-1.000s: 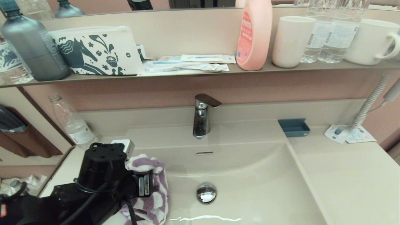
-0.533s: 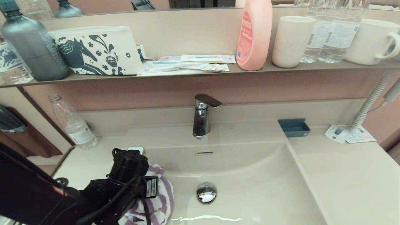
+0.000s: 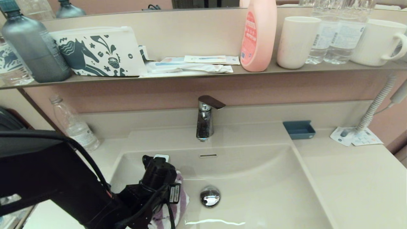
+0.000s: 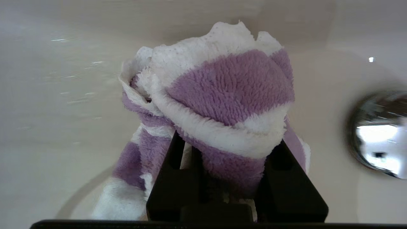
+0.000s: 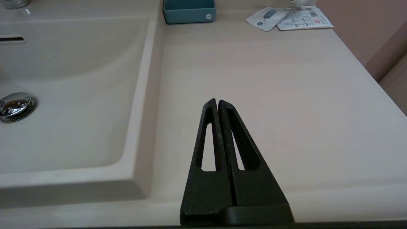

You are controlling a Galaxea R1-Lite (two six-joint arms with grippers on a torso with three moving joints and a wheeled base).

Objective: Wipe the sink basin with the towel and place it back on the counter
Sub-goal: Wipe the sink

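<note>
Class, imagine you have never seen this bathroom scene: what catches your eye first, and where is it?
First, the purple-and-white towel, bunched in the left gripper down in the basin, left of the chrome drain plug. Next, the pink bottle on the shelf above the tap. The right gripper hangs shut over the counter.

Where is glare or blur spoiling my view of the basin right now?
Head view: a bright streak of glare lies on the sink basin floor below the chrome drain plug, whose dome mirrors the light. Left wrist view: the towel in the left gripper is sharp; the plug beside it is blurred.
</note>
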